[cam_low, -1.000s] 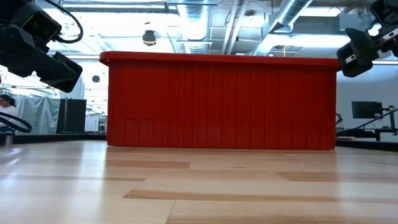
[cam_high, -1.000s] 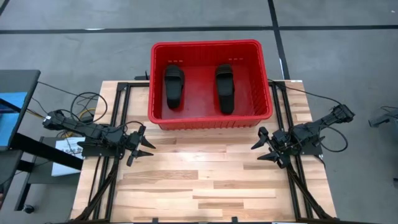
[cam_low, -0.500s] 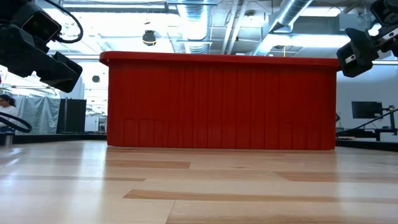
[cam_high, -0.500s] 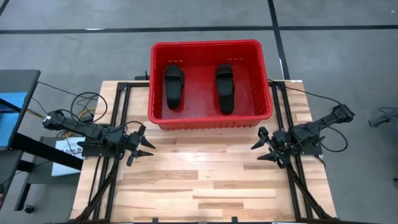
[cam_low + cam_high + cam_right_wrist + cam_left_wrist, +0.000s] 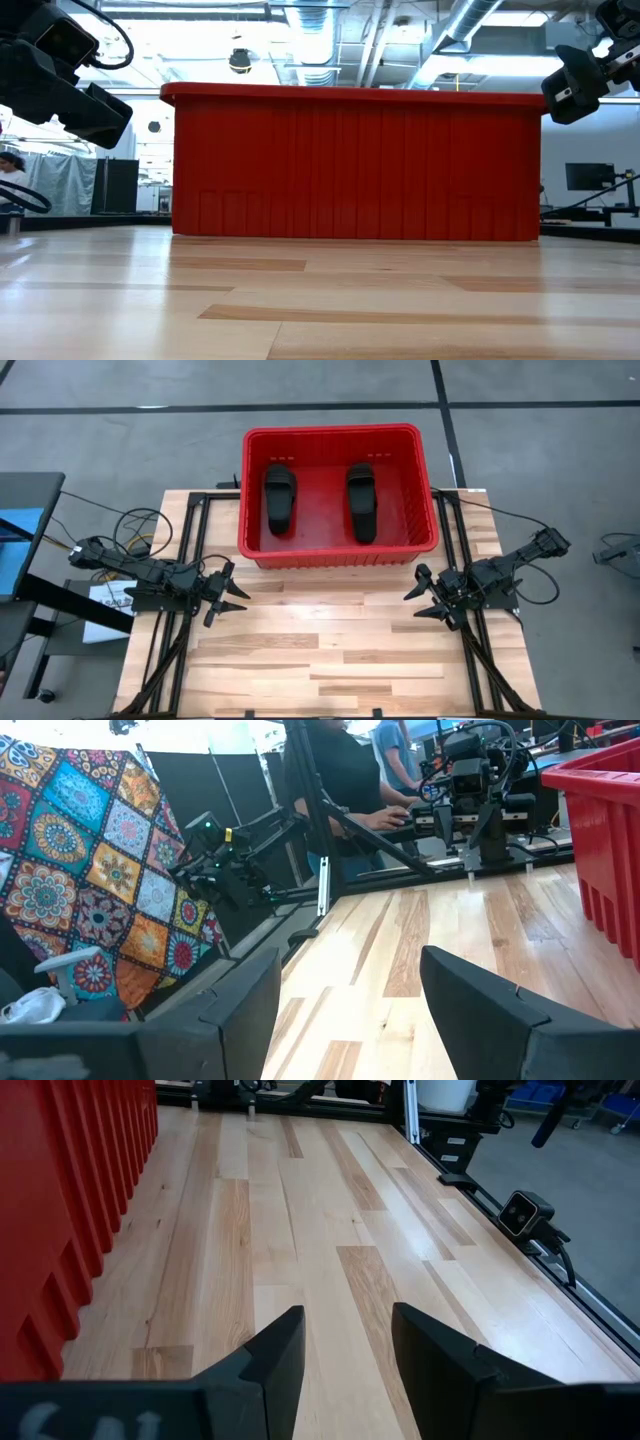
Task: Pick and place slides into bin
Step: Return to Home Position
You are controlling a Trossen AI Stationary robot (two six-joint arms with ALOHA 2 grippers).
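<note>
Slides, two matte black slip-on sandals in sight, lay side by side on the floor of the large bright red rectangular plastic bin, which stood at the middle of the pale wooden worktop's far edge. The left gripper hung near the left edge and the right gripper near the right edge. Both had their fingers partly open, gripped nothing, and were well apart from the slides.

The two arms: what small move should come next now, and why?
Probably none, just hold at rest: the left end effector and right end effector are open and empty, at the sides of the table, apart from the bin, and the slides lie inside it.
</note>
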